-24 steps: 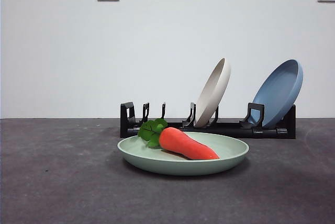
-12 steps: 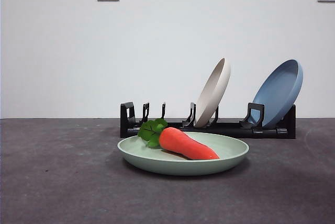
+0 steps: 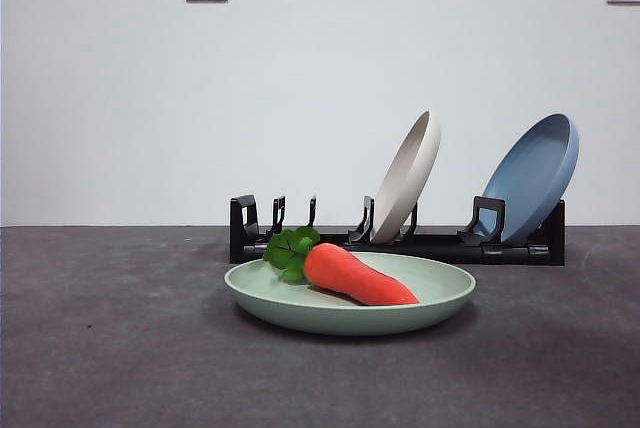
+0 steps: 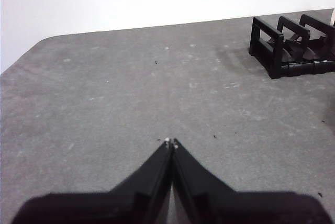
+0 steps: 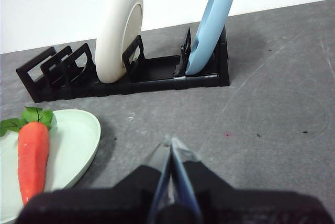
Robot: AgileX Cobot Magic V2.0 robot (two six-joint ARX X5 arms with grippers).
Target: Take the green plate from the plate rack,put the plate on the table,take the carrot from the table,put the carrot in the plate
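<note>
The green plate (image 3: 440, 293) lies flat on the table (image 3: 110, 348) in front of the plate rack (image 3: 440, 244). The carrot (image 3: 355, 276) lies in the plate, its leaves toward the rack's empty end. The right wrist view shows the plate (image 5: 78, 140), the carrot (image 5: 32, 156) and the rack (image 5: 157, 72). My right gripper (image 5: 170, 141) is shut and empty, above bare table beside the plate. My left gripper (image 4: 170, 142) is shut and empty over bare table, well short of the rack's end (image 4: 290, 46). Neither arm shows in the front view.
A beige plate (image 3: 408, 176) and a blue plate (image 3: 530, 176) stand tilted in the rack's slots; both show in the right wrist view, beige (image 5: 119, 28) and blue (image 5: 212, 22). The table's rounded corner (image 4: 31, 46) lies beyond my left gripper.
</note>
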